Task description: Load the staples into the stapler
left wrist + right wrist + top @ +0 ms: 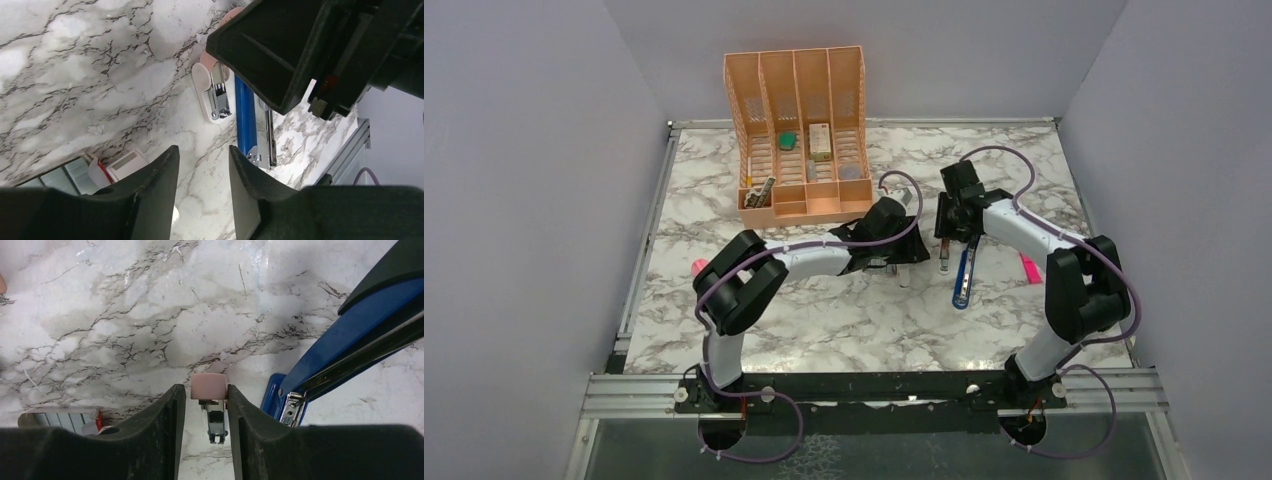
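Left tool (pixel 202 152) gapes empty; right tool (pixel 204 390) straddles pink-capped clip (pixel 208 386), grip unclear. Best pinch staples (pixel 125 162) squarely, slide along stapler (pixel 245 115) channel.

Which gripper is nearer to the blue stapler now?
Right. The right gripper is close beside the stapler, at its far end; the left gripper stands farther off, to its left.

blue stapler (pixel 962 282) on marble table (pixel 824 320) | organizer (pixel 796 208) at rear | pink marker (pixel 1029 268) right
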You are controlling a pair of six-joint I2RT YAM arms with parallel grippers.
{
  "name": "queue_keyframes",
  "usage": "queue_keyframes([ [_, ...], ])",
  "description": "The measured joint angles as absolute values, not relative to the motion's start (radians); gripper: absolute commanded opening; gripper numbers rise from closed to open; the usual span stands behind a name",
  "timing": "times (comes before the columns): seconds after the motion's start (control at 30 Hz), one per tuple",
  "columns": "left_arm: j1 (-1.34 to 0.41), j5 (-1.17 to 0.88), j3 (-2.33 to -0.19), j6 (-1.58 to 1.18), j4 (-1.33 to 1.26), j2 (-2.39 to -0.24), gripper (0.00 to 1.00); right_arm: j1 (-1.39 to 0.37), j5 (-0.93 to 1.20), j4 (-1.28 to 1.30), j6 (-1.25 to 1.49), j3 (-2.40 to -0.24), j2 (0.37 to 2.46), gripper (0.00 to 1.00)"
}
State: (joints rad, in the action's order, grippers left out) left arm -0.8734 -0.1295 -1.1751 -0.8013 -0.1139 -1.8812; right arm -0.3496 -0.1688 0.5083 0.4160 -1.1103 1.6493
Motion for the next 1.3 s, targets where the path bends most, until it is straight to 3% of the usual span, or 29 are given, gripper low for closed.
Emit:
queue_keyframes([
  [0.17,-0.874,-0.145,-1.219,-0.803,-0.128,-1.950,0.38,-0.350,-0.170,0.490,0.406,-1.110,1.663,0.33],
  [0.77,-0.870,-0.130,-1.370,-0.797,-0.103,-2.142,0.18,-0.350,-0.171,0.456,0.410,-1.147,1.667,0.32],
  [1.17,-0.870,-0.122,-1.399,-0.804,-0.109,-2.166,0.15,-0.349,-0.171,0.451,0.410,-1.146,1.678,0.31],
  [1.3,-0.866,-0.133,-1.419,-0.819,-0.117,-2.185,0.06,-0.349,-0.167,0.453,0.411,-1.146,1.678,0.26],
])
